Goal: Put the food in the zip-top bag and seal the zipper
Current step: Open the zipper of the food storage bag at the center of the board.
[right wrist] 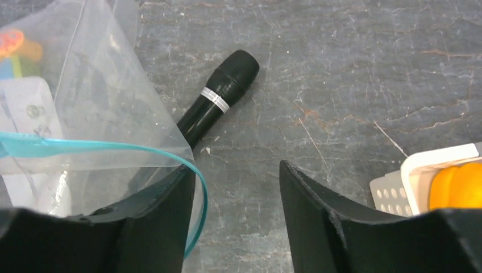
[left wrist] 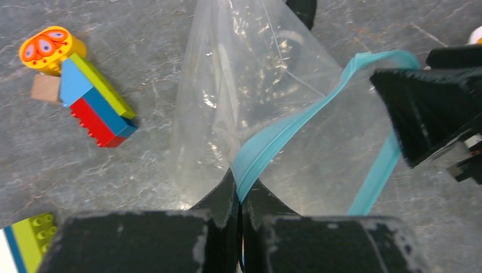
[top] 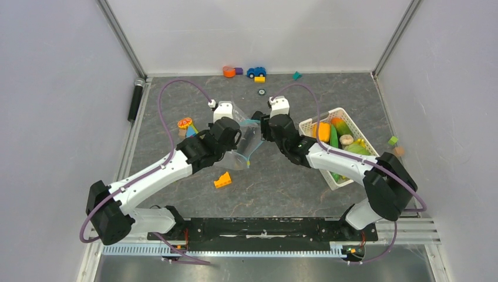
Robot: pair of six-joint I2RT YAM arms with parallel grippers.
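Note:
The clear zip-top bag [top: 246, 147] hangs open between my two grippers above the table's middle. My left gripper [left wrist: 240, 190] is shut on the teal zipper [left wrist: 295, 122] at one side of the bag's mouth. My right gripper [right wrist: 236, 170] stands open at the other side of the mouth. The zipper's rim [right wrist: 85, 145] curls over its left finger [right wrist: 153, 222], and the rim lies between the fingers. The food [top: 335, 136], orange, green and yellow pieces, lies in the white slotted basket [top: 308, 125] on the right. An orange piece [right wrist: 460, 185] shows in the right wrist view.
Toy blocks [left wrist: 94, 105] and an orange round piece [left wrist: 48, 48] lie left of the bag. An orange wedge [top: 222, 180] sits in front of it. A black cylinder [top: 136, 100] lies by the left wall. Small toys and a car [top: 256, 71] line the back edge.

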